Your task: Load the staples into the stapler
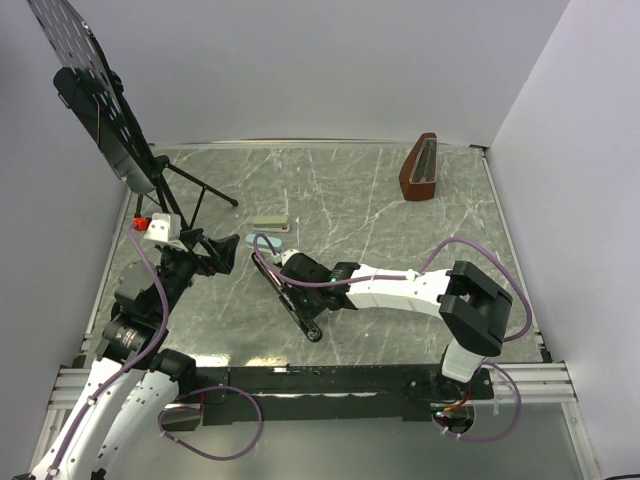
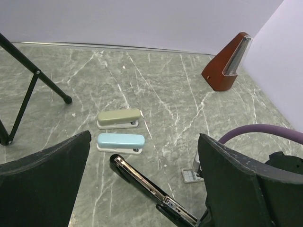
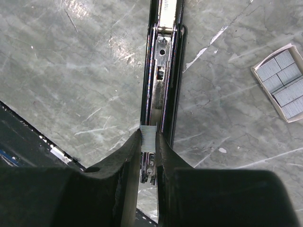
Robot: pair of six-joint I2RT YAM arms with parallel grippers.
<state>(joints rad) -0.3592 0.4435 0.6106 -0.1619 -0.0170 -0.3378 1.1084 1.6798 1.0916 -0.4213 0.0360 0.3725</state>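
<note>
Right tool (image 3: 148, 144) pinches the staples (image 3: 148, 135), a short strip, between its fingertips; strip hangs end-on right over the silvery rail of the black stapler (image 3: 163, 71), lined up to go into the channel; whether it touches the rail, cannot tell; stapler lies opened flat on the counter (image 3: 71, 71), rail up, to take the load; staple box (image 3: 279, 80) sits open near it for refills; left tool (image 1: 222, 252) gapes wide, holds nothing, off to the side out of the way.

grey marbled table (image 1: 400, 220) with open black stapler (image 2: 142, 179), green stapler (image 2: 119, 118), blue stapler (image 2: 120, 142), staple box (image 3: 279, 81), brown metronome (image 2: 227, 62)
</note>
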